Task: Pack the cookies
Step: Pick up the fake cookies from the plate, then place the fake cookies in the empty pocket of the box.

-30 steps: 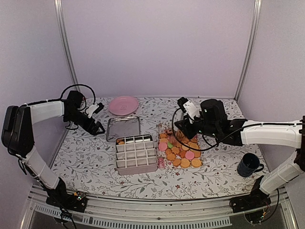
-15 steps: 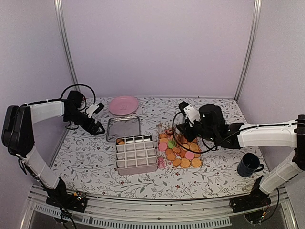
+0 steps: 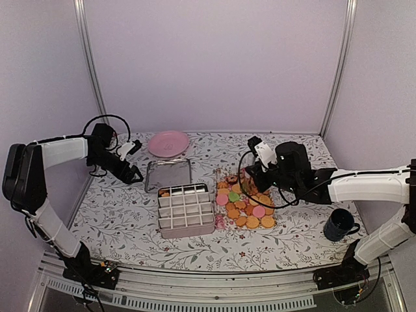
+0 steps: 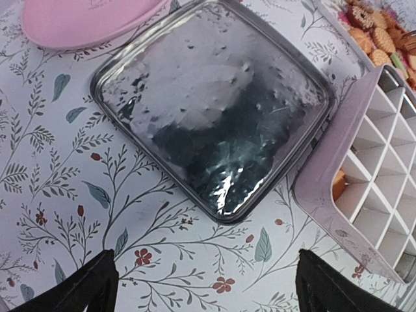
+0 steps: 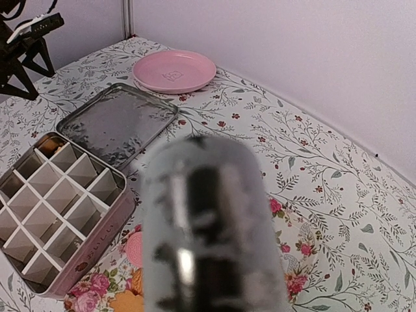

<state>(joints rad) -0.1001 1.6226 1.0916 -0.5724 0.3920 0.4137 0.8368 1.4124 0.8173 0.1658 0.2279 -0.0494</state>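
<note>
– Step in hand?
– Picking, by my read: right gripper (image 3: 249,181) hangs over the upper-right part of the cookies (image 3: 246,205). They lie in a flat patch right of centre in the top view. Just left of them sits the box (image 3: 186,209). Its grid is almost all bare, with one orange cookie in the upper-left cell.
– Fingers on the right?
– Cannot tell. Top view is too small, and a blurred grey-black shape blocks the middle of the wrist view. No call on whether anything is held.
– Next move?
– If nothing is held, I'd say drop onto one cookie at the patch edge. Pinch across its rim without shoving the neighbours, since they touch and overlap. Then carry it left to a bare cell and release low.
– Pose?
– From the right edge the right arm reaches in, forearm near level, wrist bent down toward the patch. Along the left side the left arm stretches out, with left gripper (image 3: 134,175) just left of the lid (image 3: 168,174), well apart from the cookies. Its fingers (image 4: 91,289) stand spread in the wrist view's lower corners, nothing between them.
</note>
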